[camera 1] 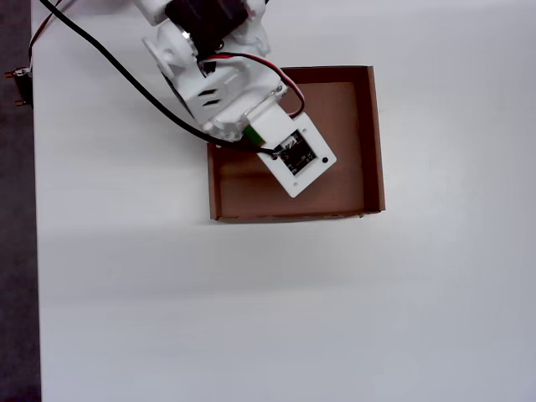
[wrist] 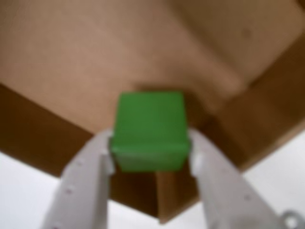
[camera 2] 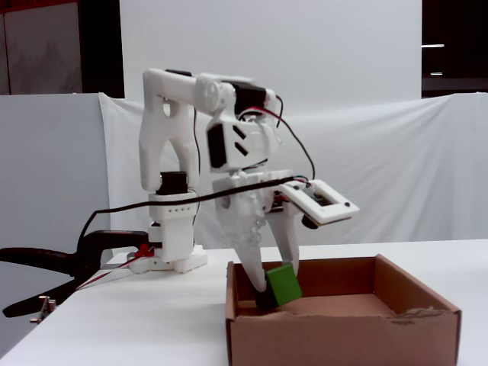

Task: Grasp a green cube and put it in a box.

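Gripping green cube (wrist: 148, 130), tool (wrist: 151, 157) closed on it; inside box (camera 2: 343, 335).

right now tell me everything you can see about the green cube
The green cube is a small solid block, bright green with plain matte faces and softly rounded edges. It is gripped between the two white jaws of the gripper, one pressing each side. In the fixed view it hangs slightly tilted, low inside the box near its left wall; whether it touches the floor is unclear. From overhead only a sliver shows under the arm.

green cube (wrist: 149, 130) between end effector (wrist: 150, 155) fingers, inside box (wrist: 71, 71)
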{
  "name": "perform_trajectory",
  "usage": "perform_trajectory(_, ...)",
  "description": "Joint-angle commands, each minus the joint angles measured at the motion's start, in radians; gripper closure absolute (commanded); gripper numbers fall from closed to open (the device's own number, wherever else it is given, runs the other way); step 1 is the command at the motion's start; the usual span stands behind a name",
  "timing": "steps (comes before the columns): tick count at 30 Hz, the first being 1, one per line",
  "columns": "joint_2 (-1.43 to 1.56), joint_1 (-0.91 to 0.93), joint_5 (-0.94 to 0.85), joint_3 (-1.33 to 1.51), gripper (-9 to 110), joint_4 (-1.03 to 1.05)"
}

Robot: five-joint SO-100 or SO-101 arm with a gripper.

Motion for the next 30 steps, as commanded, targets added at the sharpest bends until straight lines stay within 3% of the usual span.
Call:
perform_trajectory(1, 0.003, -0.006, 0.003, -0.009, 88, -0.012)
perform_trajectory(18, -0.029, -0.011, 0.003, 0.011, 87, -0.04)
perform_trajectory(23, -0.026, -0.011, 0.005, 0.02, 81, -0.054)
perform_trajectory(30, 0.003, 0.02, 0.005, 0.002, 80, -0.049)
